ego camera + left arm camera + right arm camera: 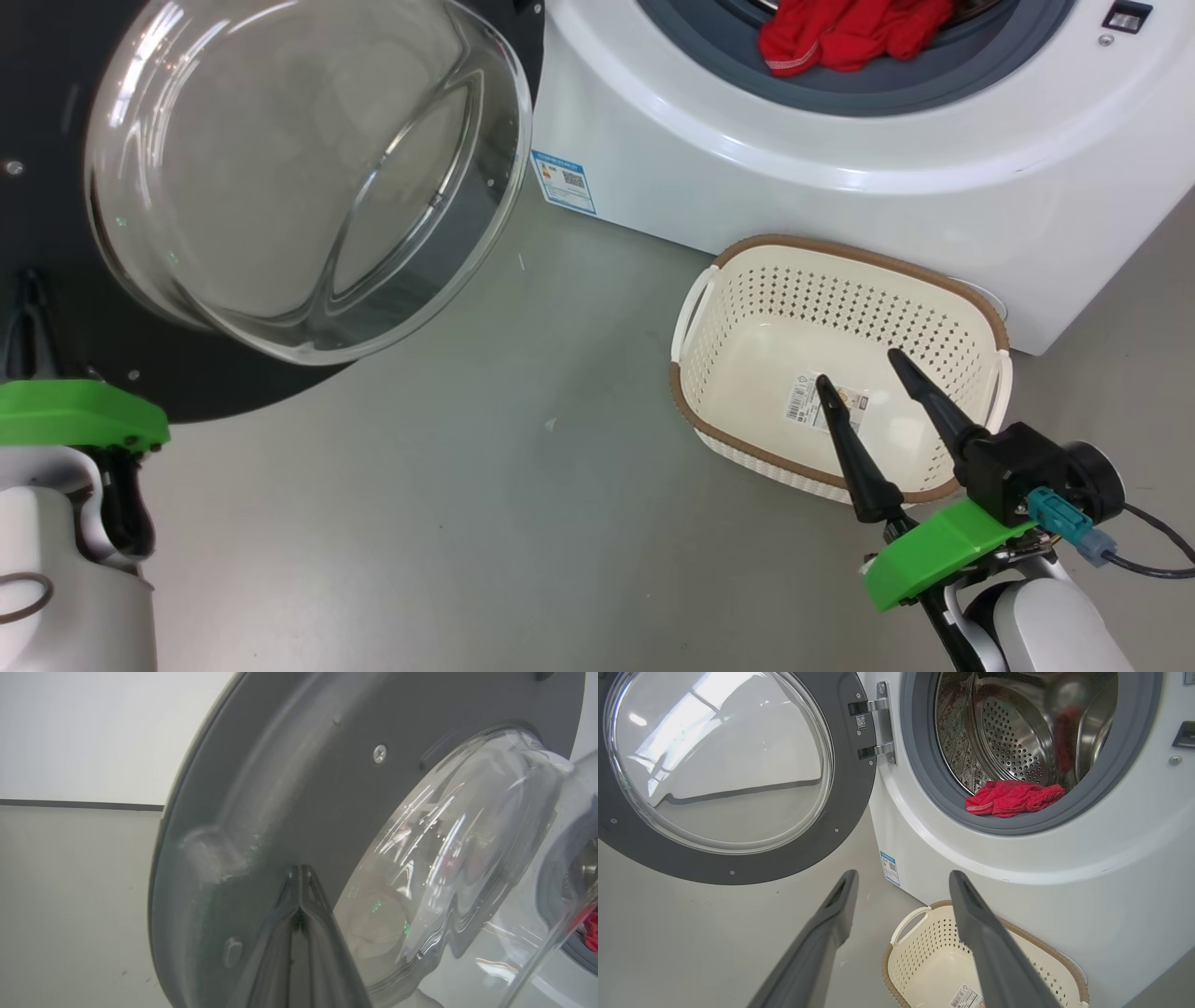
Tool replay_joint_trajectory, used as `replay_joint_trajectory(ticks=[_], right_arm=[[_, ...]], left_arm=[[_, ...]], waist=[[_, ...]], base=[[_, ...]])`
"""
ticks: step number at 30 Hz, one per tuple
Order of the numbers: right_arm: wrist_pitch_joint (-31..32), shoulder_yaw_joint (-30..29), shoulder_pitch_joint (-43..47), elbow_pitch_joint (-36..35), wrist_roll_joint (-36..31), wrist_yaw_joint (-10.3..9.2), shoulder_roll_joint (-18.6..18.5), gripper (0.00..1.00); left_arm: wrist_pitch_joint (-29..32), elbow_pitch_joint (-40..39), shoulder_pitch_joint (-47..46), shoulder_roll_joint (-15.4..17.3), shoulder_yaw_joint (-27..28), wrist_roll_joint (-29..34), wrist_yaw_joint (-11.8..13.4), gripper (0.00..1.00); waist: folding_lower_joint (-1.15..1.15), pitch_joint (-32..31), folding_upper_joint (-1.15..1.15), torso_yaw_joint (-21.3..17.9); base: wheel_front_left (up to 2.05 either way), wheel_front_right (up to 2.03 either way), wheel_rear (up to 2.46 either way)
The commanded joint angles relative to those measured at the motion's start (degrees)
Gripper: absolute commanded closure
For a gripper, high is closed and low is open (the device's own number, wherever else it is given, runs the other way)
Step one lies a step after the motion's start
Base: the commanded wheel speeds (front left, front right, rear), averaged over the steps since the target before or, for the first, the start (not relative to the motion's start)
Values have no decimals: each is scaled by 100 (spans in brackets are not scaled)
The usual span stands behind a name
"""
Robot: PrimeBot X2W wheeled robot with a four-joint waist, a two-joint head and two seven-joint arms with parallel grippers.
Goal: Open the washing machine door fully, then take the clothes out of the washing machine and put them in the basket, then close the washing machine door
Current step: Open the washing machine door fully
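The left wrist view alone gives the left gripper point(299, 877) clearly: its fingers are pressed together on nothing, tips close against the dark inner rim of the washing machine door point(303, 788), beside the glass bowl. In the head view the right gripper point(857, 368) hangs spread wide and empty over the basket point(840, 247), which stands on the floor just in front of the washing machine point(747, 140). The right wrist view adds the door's hinge point(878, 728), the door standing wide open, and the steel drum point(1013, 742), where the red clothes point(1011, 798) lie at the front lip against the gasket.
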Motion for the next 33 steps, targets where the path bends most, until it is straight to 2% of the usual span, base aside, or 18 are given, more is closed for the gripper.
replay_joint_trajectory(ticks=[1, 6, 10, 11, 12, 13, 14, 19, 24, 29, 33], right_arm=[[6, 168, -71, -171, -98, 36, 33, 0], [-83, 204, -82, -113, -21, 36, 33, 0], [-194, 172, -47, -40, 43, 36, 33, 0], [-220, 151, -34, -16, 55, 36, 33, 0], [-249, 121, -18, 8, 66, 36, 33, 0], [-275, 95, 0, 32, 83, 36, 33, 0], [-299, 77, 15, 54, 94, 36, 33, 0], [-444, -53, 43, 165, 158, 36, 33, 0], [-595, -213, 11, 274, 179, 36, 33, 0], [-755, -438, -57, 366, 167, 36, 33, 0], [-865, -600, -117, 415, 132, 36, 33, 0]], left_arm=[[-43, -64, -168, 327, 240, 65, -11, 100], [-43, -181, -110, 300, 405, 240, -134, 100], [-43, -603, 95, 186, 428, 387, -220, 100], [-43, -749, 162, 144, 430, 425, -227, 97], [-43, -888, 235, 99, 425, 467, -225, 66], [-43, -1016, 310, 54, 404, 511, -226, 42], [-43, -1145, 382, 12, 390, 534, -237, 0], [-43, -1807, 728, -173, 213, 604, -332, 0], [86, -2634, 1130, -367, -218, 571, -415, 0], [408, -3392, 1560, -438, -713, 373, -537, 0], [548, -3700, 1795, -450, -951, 179, -599, 0]], waist=[[0, -4, 0, -14], [0, -103, 0, -98], [0, -211, 0, -171], [0, -241, 0, -190], [0, -275, 0, -204], [0, -310, 0, -219], [0, -341, 0, -235], [0, -488, 0, -339], [0, -621, 0, -499], [0, -709, 0, -754], [0, -737, 0, -1003]], base=[[0, 0, 0], [0, 0, 0], [0, 0, 0], [0, 0, 0], [0, 0, 0], [0, 0, 0], [0, 0, 0], [0, 0, 0], [0, 0, 0], [0, 0, 0], [0, 0, 0]])
